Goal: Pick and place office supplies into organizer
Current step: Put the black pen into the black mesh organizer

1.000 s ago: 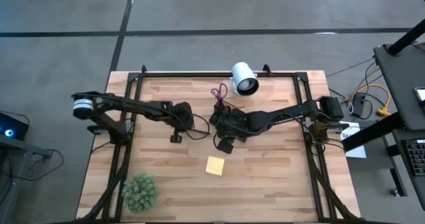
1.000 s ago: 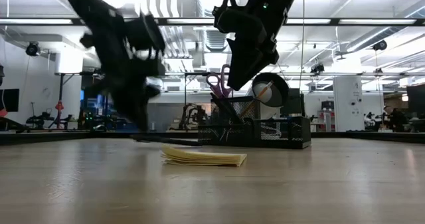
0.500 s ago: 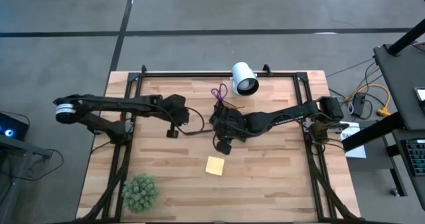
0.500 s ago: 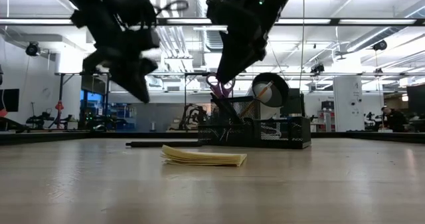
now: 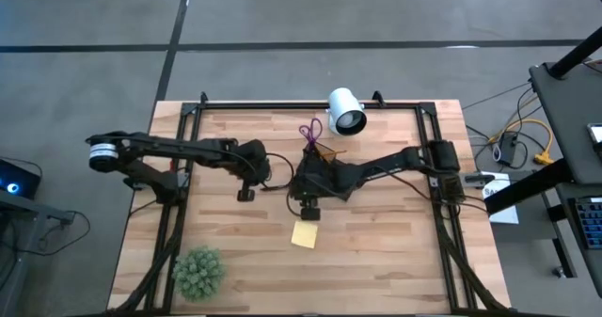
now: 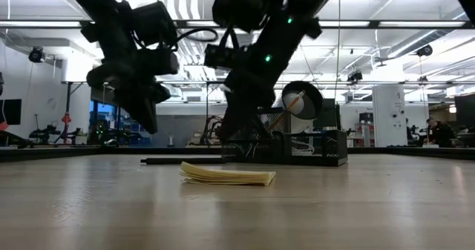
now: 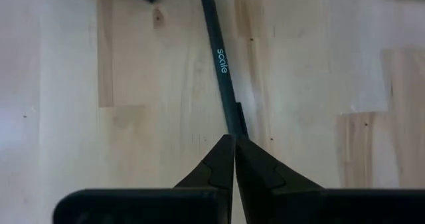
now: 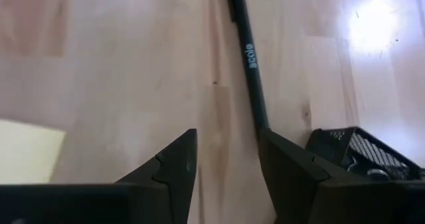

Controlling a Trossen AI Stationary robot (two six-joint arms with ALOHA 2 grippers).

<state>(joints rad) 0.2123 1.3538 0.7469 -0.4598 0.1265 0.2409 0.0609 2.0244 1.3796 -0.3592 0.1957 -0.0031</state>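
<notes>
A slim black pen (image 7: pixel 220 58) lies flat on the wood between my two grippers; it also shows in the low view (image 6: pixel 182 160) and the right wrist view (image 8: pixel 249 58). My left gripper (image 7: pixel 234 139) is shut and hovers above the pen's clip end; the low view (image 6: pixel 147 120) shows it well off the table. My right gripper (image 8: pixel 226 144) is open and hangs low (image 6: pixel 231 131) beside the black organizer (image 6: pixel 297 146), over the pen's other end. The yellow sticky pad (image 5: pixel 304 234) lies flat nearer the near edge. Purple scissors (image 5: pixel 309 131) stand in the organizer (image 5: pixel 323 157).
A white cylindrical lamp head sits at the far edge behind the organizer. A fuzzy green plant ball (image 5: pixel 198 272) rests at the near left corner. An orange pencil (image 6: pixel 295 99) stands in the organizer. Bare wood stretches along the near right side.
My left gripper rose from the table beside the pen, swung slightly toward the far edge, then settled a little lower. My right gripper moved from above the organizer down and toward the table's left, to the pen. The pen and sticky pad stayed where they were.
</notes>
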